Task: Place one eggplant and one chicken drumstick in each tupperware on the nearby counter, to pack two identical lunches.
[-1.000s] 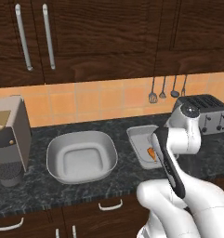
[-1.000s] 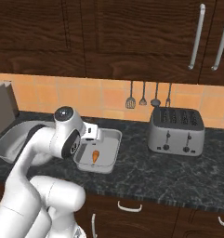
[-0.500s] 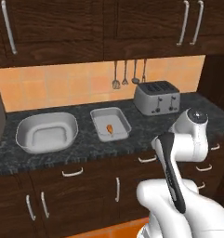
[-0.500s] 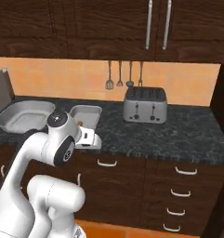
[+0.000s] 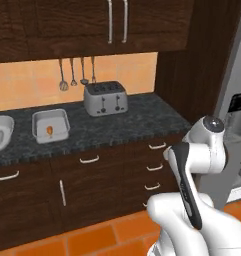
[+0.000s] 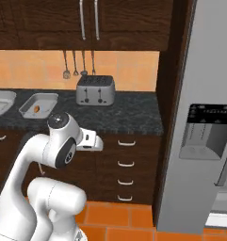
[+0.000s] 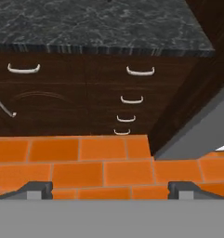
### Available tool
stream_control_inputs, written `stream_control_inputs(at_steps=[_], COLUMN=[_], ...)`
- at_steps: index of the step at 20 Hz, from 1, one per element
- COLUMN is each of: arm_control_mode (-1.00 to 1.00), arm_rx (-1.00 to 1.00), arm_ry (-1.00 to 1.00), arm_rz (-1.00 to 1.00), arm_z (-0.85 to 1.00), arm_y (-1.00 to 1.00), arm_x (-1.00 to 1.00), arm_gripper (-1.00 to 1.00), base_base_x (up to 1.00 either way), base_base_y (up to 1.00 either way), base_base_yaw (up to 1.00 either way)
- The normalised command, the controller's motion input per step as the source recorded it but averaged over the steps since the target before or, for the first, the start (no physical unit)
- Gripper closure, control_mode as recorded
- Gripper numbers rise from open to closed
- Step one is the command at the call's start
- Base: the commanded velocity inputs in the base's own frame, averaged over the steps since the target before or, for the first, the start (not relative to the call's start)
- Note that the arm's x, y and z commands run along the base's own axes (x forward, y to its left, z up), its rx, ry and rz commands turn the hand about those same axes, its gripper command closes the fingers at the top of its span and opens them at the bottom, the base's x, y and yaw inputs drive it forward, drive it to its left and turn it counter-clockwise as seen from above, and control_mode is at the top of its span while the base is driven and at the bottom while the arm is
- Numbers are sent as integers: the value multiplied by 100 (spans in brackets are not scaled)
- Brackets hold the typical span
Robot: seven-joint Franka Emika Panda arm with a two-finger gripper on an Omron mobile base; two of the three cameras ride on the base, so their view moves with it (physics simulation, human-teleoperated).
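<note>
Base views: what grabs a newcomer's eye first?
The white arm looms in the foreground, well back from the counter over orange floor tiles. On the counter, the small grey tupperware holds a lone chicken drumstick, left of the silver toaster. A tall grey fridge closes off the right side.

Silver toaster (image 5: 106, 98) beneath hanging utensils (image 5: 77, 73) (fridge (image 6: 206, 117) rightward)

Both base views look from well back at the counter (image 5: 137, 122); hand view faces its drawers (image 7: 127, 100).
</note>
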Motion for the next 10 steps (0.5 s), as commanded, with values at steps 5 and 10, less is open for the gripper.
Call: stream_control_inputs(at_steps=[5,10], arm_control_mode=[100,100], arm_rx=[0,0], arm_ry=[0,0], arm_rz=[0,0], arm_z=[0,0], arm_y=[0,0], arm_x=[0,0], arm_gripper=[-100,-100], base_base_x=[0,3], base_base_y=[-100,-98], base_base_yaw=[-18,-5])
